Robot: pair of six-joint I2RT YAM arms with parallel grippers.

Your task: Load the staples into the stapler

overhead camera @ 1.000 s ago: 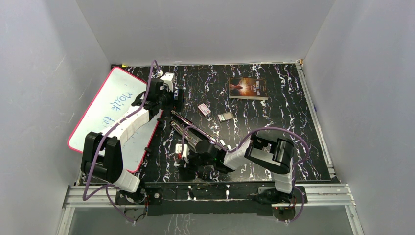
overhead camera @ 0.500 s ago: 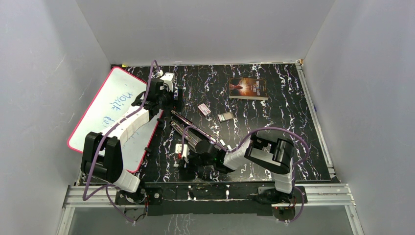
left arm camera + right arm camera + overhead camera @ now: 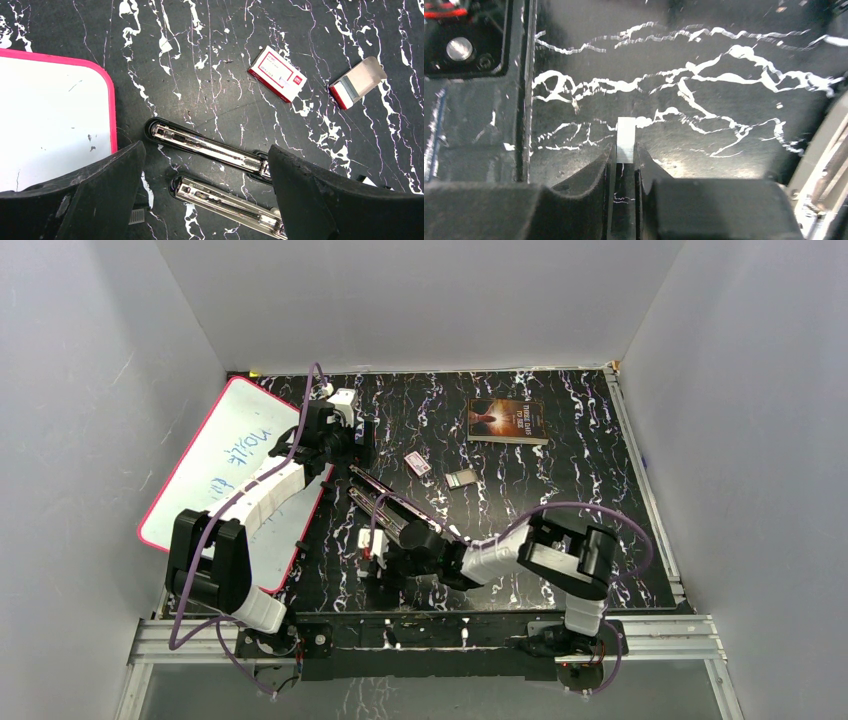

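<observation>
Right gripper (image 3: 625, 159) is clamped on the staples (image 3: 626, 134). It's one short silvery strip, standing up out of the fingertips with its top half clear of them, just above the black marbled table (image 3: 600, 490). That's centre of the right wrist view. From overhead it's at lower centre, just beside the near end of the stapler (image 3: 392, 508).

The stapler lies flipped open, both metal rails side by side and running diagonally.

Left gripper (image 3: 348, 448) hangs over the stapler's far end at upper left, beside the whiteboard (image 3: 215, 465). Its fingers (image 3: 85, 192) are spread wide and hold nothing.

In the left wrist view there's a closed staple box (image 3: 276, 73) and an open one (image 3: 357, 82) at upper right, both apart from the stapler. A book (image 3: 507, 421) sits further back.
</observation>
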